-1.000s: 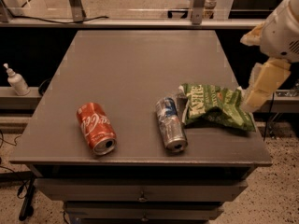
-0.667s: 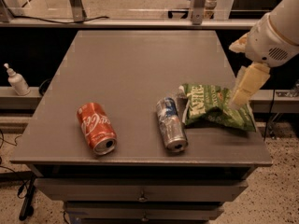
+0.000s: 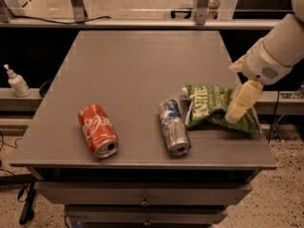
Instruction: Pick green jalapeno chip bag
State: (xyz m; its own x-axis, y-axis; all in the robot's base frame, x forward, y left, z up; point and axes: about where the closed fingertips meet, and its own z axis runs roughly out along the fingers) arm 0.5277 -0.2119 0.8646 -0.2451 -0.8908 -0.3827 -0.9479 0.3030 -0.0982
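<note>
The green jalapeno chip bag lies crumpled on the right side of the grey table, near the right edge, white lettering facing up. My gripper hangs from the white arm at the right, its pale fingers pointing down over the bag's right part, covering some of it. A silver-blue can lies on its side just left of the bag, touching or nearly touching it. A red cola can lies on its side further left.
A white pump bottle stands on a ledge left of the table. A rail with metal posts runs along the far edge. Drawers sit under the table's front edge.
The arm has moved left and down from beyond the table's right edge, bringing the gripper over the right part of the chip bag. The bag and both cans have not moved.
</note>
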